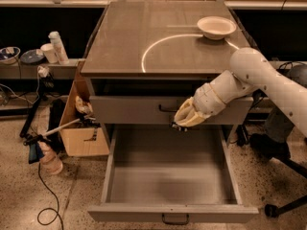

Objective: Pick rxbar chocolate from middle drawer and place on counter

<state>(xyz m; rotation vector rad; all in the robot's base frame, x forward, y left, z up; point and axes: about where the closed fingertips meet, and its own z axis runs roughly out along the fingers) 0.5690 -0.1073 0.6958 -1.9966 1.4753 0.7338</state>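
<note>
Rxbar chocolate first, and it's a tough spot: a small dark sliver pokes out under the gripper, but I cannot tell for sure that it is the bar. Any lettering on it is too small to read.

Starting nearest, the middle drawer is pulled wide open, with its small dark handle on the front lip and a broad grey floor behind it. Left on the speckled floor lie a looping black cable and a bottle. Beside them stands an open cardboard box with a pale stick jutting from it. At the right edge there's a dark chair base.

Up a level, the gripper hangs over the drawer's back edge. Its white arm reaches in from the right. Clenched or released? Clenched.

Right behind it sits the closed upper drawer front with a dark pull, and the front edge of the counter juts out just above.

On the counter a thin white arc curves across. A white bowl rests at the far right, touching that line.

Far left, on a low shelf, stand a white bottle, a cup and two dishes.
</note>
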